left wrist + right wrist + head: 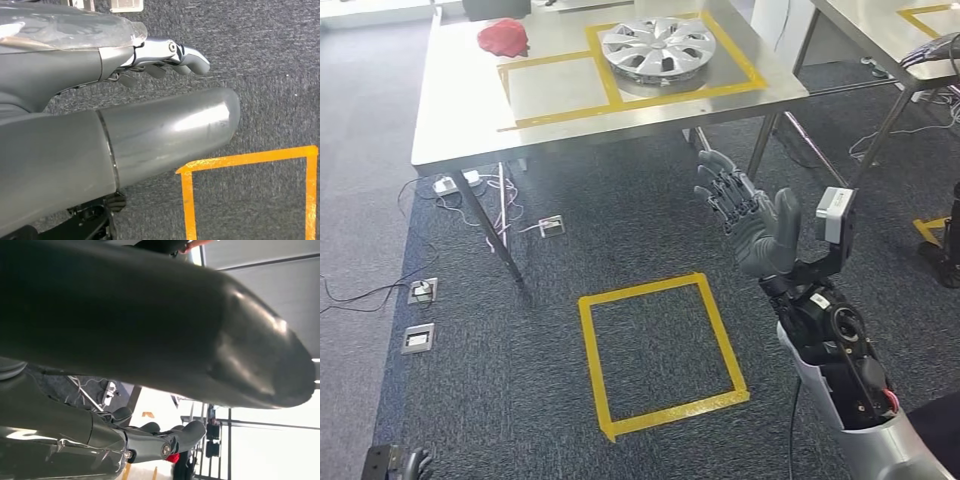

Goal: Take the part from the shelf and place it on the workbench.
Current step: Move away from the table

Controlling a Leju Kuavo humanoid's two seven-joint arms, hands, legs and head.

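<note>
Your part, the wheel cover point(659, 49), lay flat on the surface point(569, 130), inside the larger yellow taped square point(675, 60) toward its far side. It was round, so it offered no long axis to line up on. It sat ahead of and to the left of your right hand point(754, 215), which hung raised over the carpet short of the surface's near edge, fingers point(724, 190) spread apart and holding nothing. That hand was the nearer one. Your left hand point(113, 135) hung low over the carpet beside the floor's taped square point(660, 350), fingers loosely extended, empty. A red cloth point(503, 38) lay left of the cover, well apart. The smaller taped square point(554, 85) between them was free room.
</note>
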